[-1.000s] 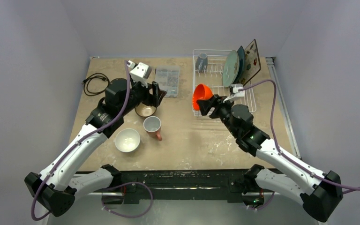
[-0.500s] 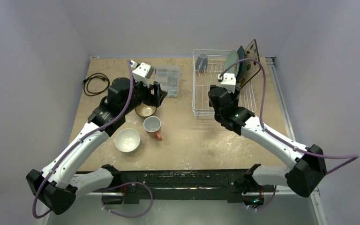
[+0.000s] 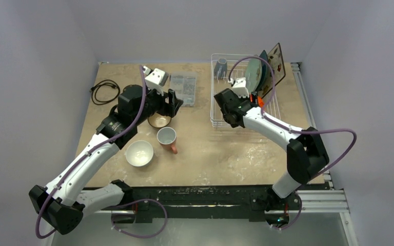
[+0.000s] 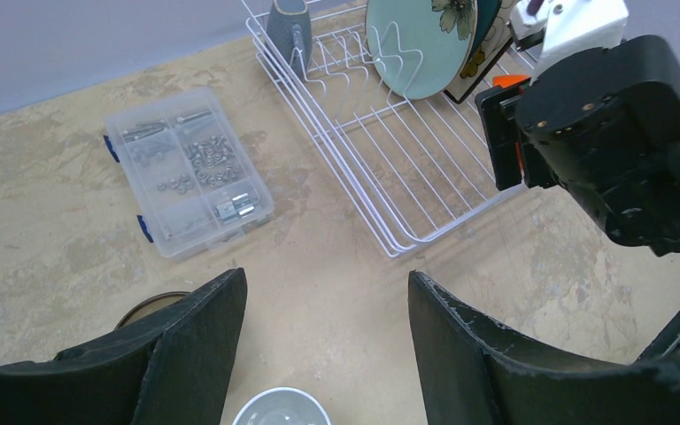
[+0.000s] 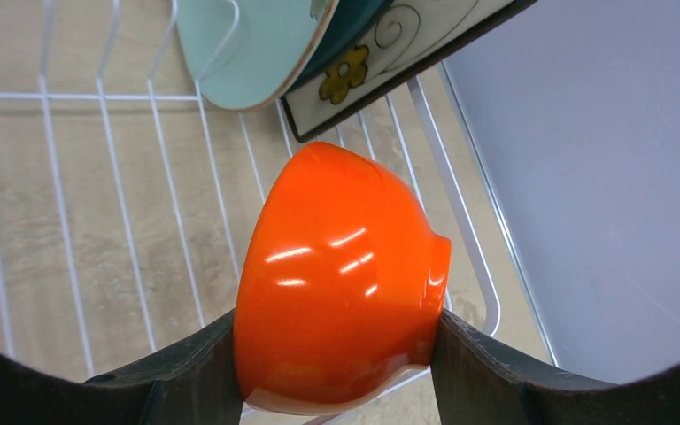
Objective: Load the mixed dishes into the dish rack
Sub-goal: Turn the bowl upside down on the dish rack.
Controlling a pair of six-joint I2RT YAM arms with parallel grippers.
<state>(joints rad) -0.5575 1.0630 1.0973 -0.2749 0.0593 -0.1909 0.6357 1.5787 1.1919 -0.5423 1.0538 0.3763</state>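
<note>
My right gripper (image 5: 335, 323) is shut on the orange bowl (image 5: 341, 266), holding it tilted on its side over the right end of the white dish rack (image 5: 106, 177). Just beyond it stand the pale green plate (image 5: 248, 44), the dark teal plate (image 5: 354, 27) and the cream floral plate (image 5: 407, 44). In the top view only a sliver of the orange bowl (image 3: 260, 101) shows. A grey-blue mug (image 3: 221, 65) sits in the rack's far left corner. My left gripper (image 4: 326, 283) hangs open above the brown bowl (image 3: 159, 121) and salmon mug (image 3: 167, 137). The white bowl (image 3: 139, 152) lies nearer.
A clear plastic compartment box (image 3: 183, 87) lies left of the rack (image 3: 220, 110). A black cable (image 3: 104, 89) is coiled at the table's far left. The right arm's wrist (image 4: 620, 142) looms over the rack's near end in the left wrist view.
The right arm has carried the orange bowl from the rack's front left corner across to its right side beside the plates. The left arm has stayed where it was, jaws open.
</note>
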